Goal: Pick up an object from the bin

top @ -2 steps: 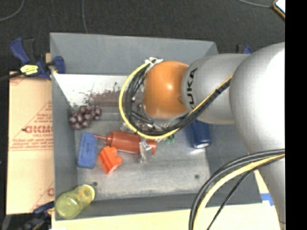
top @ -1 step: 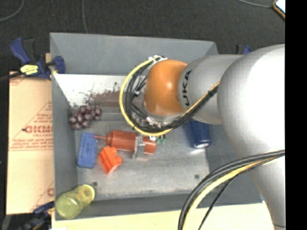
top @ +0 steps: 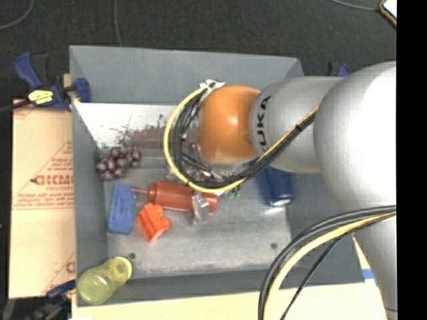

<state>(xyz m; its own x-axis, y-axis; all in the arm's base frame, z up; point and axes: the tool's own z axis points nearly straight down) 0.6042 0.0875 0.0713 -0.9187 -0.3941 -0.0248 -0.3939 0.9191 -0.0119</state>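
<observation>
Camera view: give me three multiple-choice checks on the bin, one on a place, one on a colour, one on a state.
1. The gripper is over: A the purple grapes; B the right end of the red bottle; C the yellow cup.
2. The flat block left of the orange piece is: A green; B blue; C white.
3. The red bottle is: A upright; B lying on its side; C lifted in the air.
Key: 1 B, it sits above the bottle's base end. 2 B, the block is plainly blue. 3 B, it lies flat, nozzle toward the view's left.
</observation>
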